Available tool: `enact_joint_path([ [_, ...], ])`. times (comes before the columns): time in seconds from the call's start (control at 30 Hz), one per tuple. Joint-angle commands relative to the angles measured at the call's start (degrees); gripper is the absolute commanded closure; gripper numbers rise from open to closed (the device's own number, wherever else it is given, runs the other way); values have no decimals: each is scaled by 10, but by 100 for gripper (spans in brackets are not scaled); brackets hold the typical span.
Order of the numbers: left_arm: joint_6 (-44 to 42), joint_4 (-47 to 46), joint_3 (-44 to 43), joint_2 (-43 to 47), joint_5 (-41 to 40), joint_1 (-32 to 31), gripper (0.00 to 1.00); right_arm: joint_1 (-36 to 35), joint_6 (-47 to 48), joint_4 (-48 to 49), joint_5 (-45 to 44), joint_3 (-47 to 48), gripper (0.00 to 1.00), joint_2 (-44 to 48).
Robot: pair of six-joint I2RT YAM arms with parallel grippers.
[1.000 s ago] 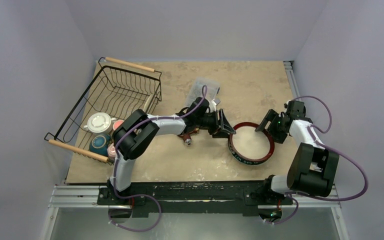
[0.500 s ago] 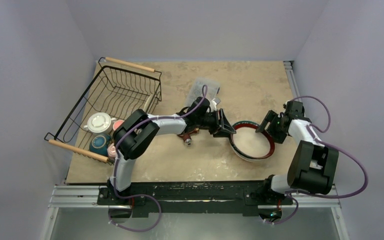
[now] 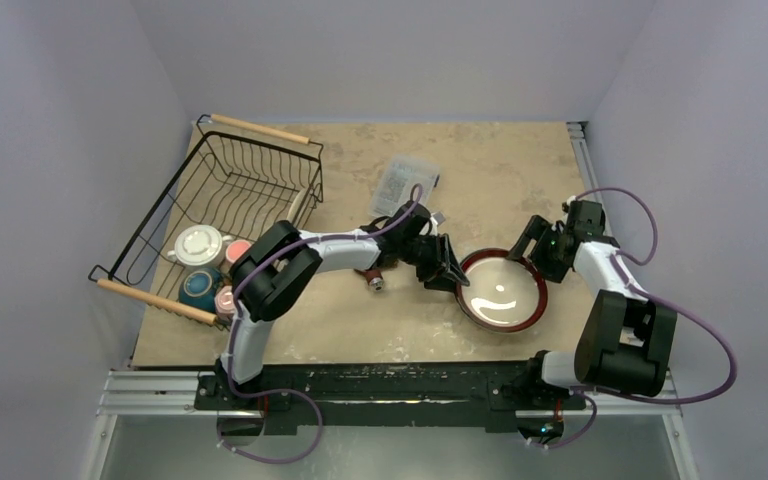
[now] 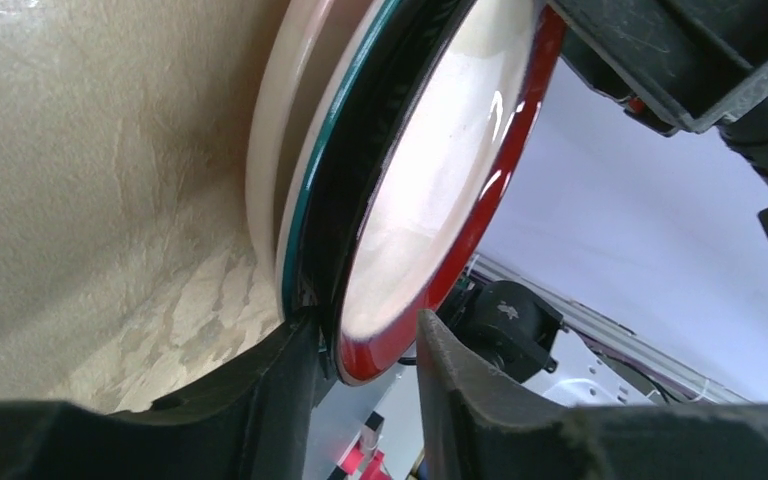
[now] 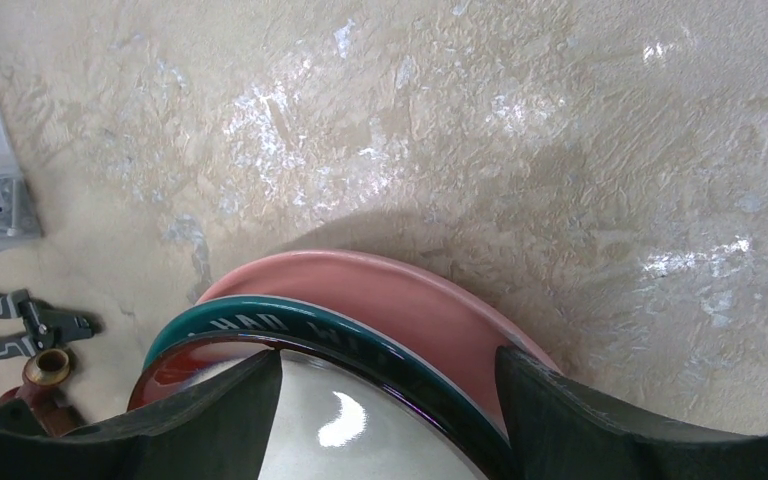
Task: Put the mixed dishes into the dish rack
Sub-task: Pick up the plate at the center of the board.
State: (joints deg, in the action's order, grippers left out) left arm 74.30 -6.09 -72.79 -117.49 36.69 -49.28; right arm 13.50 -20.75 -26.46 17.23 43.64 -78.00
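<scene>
**Top plate shifts in the left gripper's pinch**

The red-rimmed plate (image 3: 503, 301) lies right of centre on the table (image 3: 520, 160), toward its near edge. It sits on top of a teal plate (image 5: 260, 322) and a pink plate (image 5: 390, 285). A second ago the overhead view showed a broad dark band with lettering along the near side of the stack. That band no longer shows, the plate's glossy face catches a glare, and the plate sits slightly closer to the near edge.

The left gripper (image 3: 451, 270) has moved with it. It pinches the plate's left rim, one finger on the face and the other wedged between this plate and the teal one. The right gripper (image 3: 535, 252) has its fingers spread wide over the far-right rim and holds nothing.

My reading is that the top plate is being peeled off the stack. The carry to the dish rack (image 3: 259, 129), which lies well apart along the table's left edge up to its far-left corner, has not yet started.

I cannot tell whether the red-rimmed plate is clear of the teal one on its right side, because the left wrist view cuts off that rim. The left arm covers part of the crockery at the rack's near end, where a white cup (image 3: 198, 245) shows. It also covers most of the hand tools (image 3: 376, 279) under its forearm.
</scene>
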Motion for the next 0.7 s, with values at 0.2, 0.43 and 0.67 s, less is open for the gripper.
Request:
enact_joint_path([
  [0.2,-148,125,-97,32,-50,-16,100,-30,-44,-95,54,-4,20,28],
  [0.43,-214,211,-124,67,-74,-5,100,-31,-41,-151,-39,47,11,81],
  [0.67,-234,242,-119,94,-77,14,100,-39,-24,-176,-90,72,5,86],
])
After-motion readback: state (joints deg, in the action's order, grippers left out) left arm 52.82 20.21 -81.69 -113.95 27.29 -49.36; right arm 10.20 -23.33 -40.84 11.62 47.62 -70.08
